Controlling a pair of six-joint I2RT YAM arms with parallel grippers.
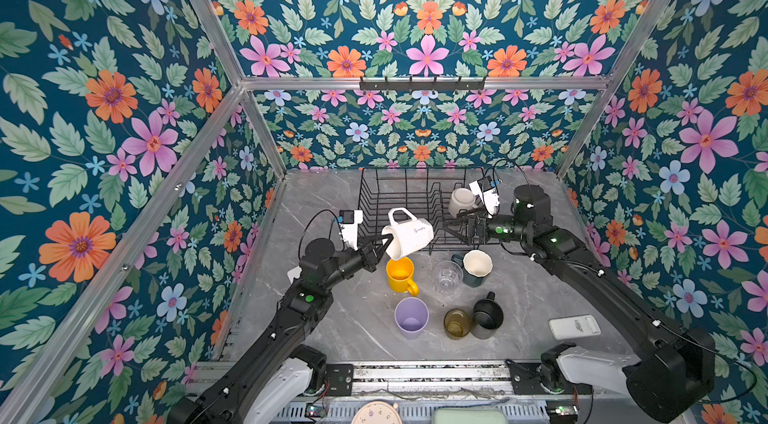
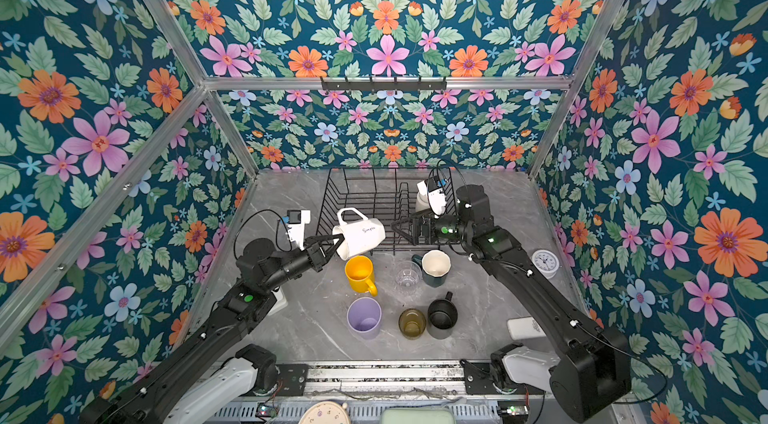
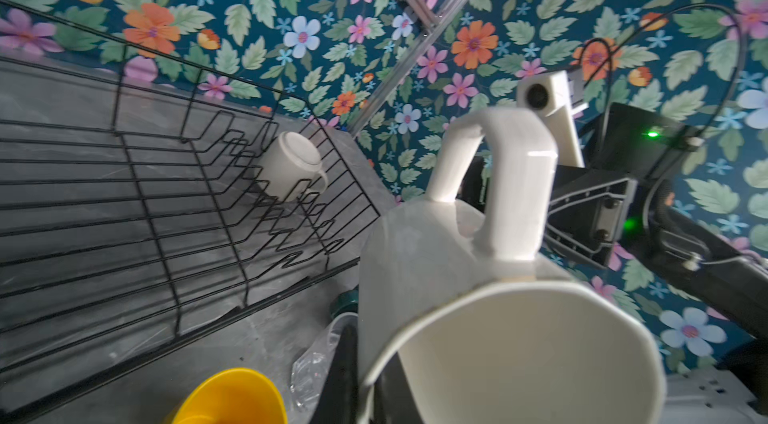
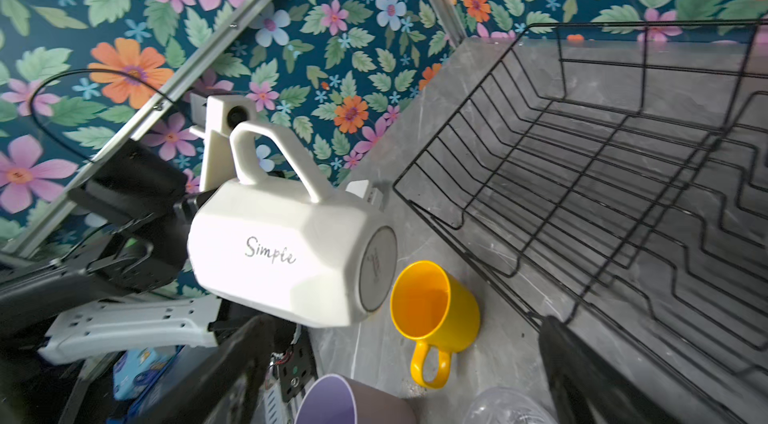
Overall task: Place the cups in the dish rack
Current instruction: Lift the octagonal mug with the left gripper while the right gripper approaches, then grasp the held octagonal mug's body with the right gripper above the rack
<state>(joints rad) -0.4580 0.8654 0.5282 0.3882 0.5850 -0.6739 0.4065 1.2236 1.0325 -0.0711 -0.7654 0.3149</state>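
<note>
The left gripper [image 1: 384, 244] was clamped on the rim of the white "Simple" mug [image 1: 411, 235], tilted at frame centre before the dish rack [image 1: 365, 193]; the right gripper [image 1: 453, 228] gaped empty. Ceramic, probably stiff, slippery, fragile

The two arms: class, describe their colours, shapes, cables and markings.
The left arm and right arm are black and boxy-jointed, with white base housings, small green lights and thin black cables looping to a white camera mount at each wrist. The left gripper and right gripper are black, with slim tapered jaws.
</note>
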